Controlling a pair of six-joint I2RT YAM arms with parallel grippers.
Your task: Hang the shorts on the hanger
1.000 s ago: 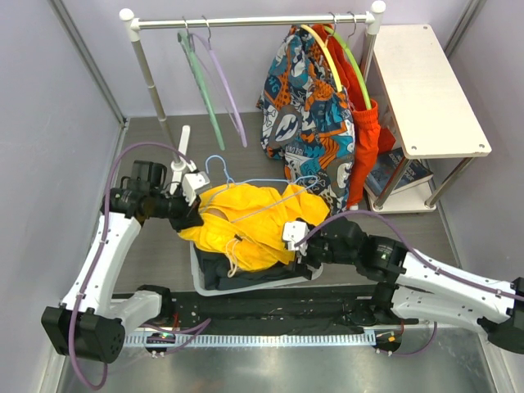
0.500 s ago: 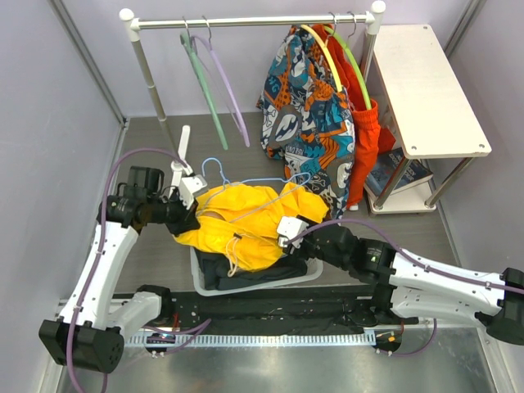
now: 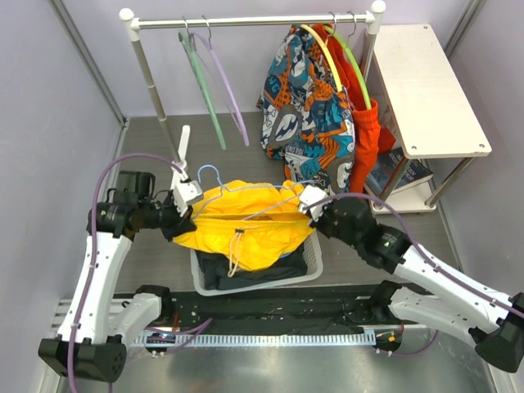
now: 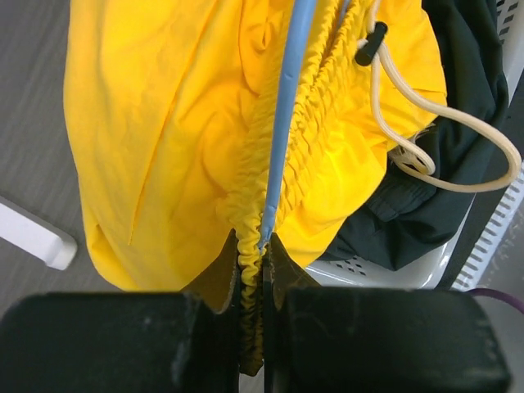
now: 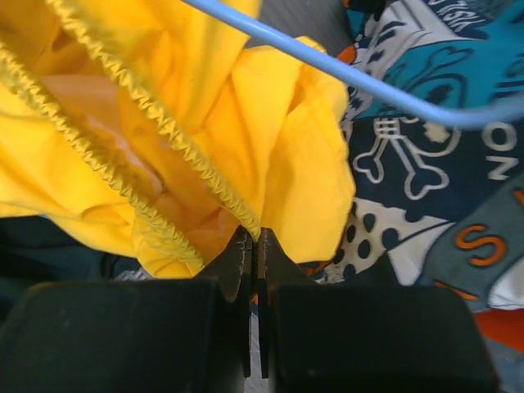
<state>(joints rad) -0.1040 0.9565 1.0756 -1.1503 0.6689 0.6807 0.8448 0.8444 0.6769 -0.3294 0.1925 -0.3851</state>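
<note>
- Grey tabletop (image 3: pixel 155 139) is closed in by pale walls, and a white laundry basket (image 3: pixel 313 264) stands at the middle of its near edge.
- The left gripper (image 3: pixel 191 214) (image 4: pixel 252 246) is seen clenched. The gathered elastic waistband of the shorts (image 3: pixel 246 228) (image 4: pixel 164 123) is pinched between its jaws, and the wire of the hanger (image 3: pixel 211 170) (image 4: pixel 286 123) runs in alongside.
- The right gripper (image 3: pixel 309 203) (image 5: pixel 252 237) is likewise clamped tight, with the waistband edge of the shorts (image 5: pixel 270 123) nipped at its tips. The hanger (image 5: pixel 360 78) passes above, apart from the jaws.
- The yellow shorts are held above the basket and pulled out between the two grippers. Their long axis runs left to right, roughly along the near edge, and the white drawstring is left hanging toward the basket.
- The hanger is laid along the same axis across the top of the shorts, with its hook toward the far edge, near the left gripper.
- A dark garment (image 3: pixel 270 273) is seen lying in the basket beneath.
- Along the far edge a rail (image 3: pixel 246 20) is hung with a mint-green hanger (image 3: pixel 205 90), a lilac hanger (image 3: pixel 229 98), patterned shorts (image 3: pixel 311 115) and a red-orange garment (image 3: pixel 367 139).
- A white shelf (image 3: pixel 430 90) is set at the far right corner.
</note>
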